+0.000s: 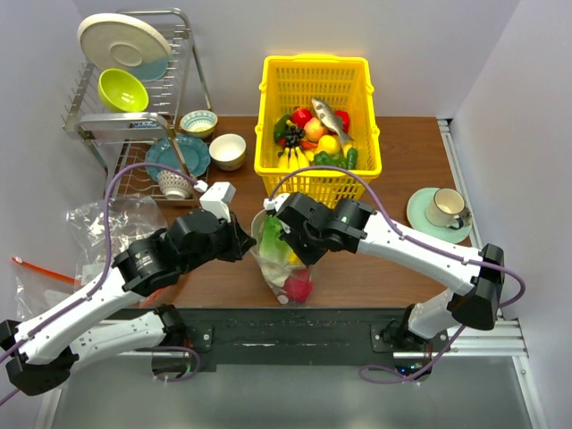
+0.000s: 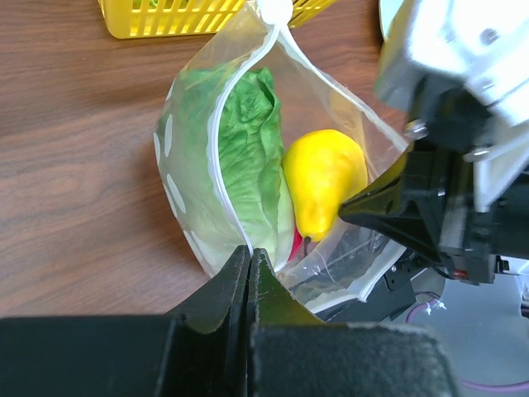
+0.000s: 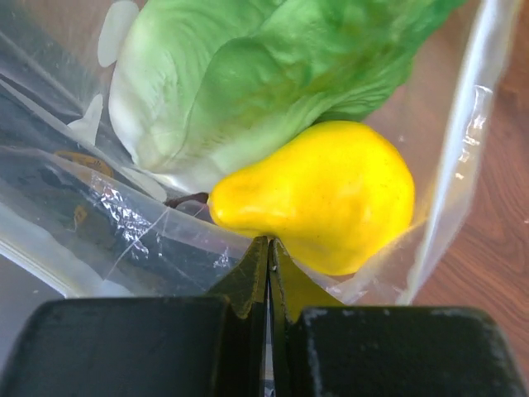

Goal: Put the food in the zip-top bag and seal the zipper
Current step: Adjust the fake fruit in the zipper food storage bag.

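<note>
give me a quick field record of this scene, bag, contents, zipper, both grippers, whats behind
bag: zip-top bag, held at its mouth by left gripper
contents: lettuce, yellow pear, pink-red piece
seal: zipper unsealed, mouth gaping
left: left gripper shut on bag rim
right: right gripper shut inside bag mouth, at the pear
behind: yellow basket of toy food

Zip-top bag (image 2: 331,99) is showing as thin clear plastic film, glossy, creasing and catching glare; the white dots are looking matt. Lettuce (image 2: 248,149) is reading as moulded plastic, veined, satin sheen. Yellow pear (image 3: 331,194) is looking like smooth plastic, faintly pebbled, semi-gloss. Table (image 2: 74,165) is showing dark wood grain, low sheen. Basket (image 1: 317,76) is reading as yellow moulded plastic lattice. Dish rack (image 1: 89,107) is shining like metal wire. Left gripper (image 2: 248,260) and right gripper (image 3: 269,248) are showing matt black, slightly grainy.
</note>
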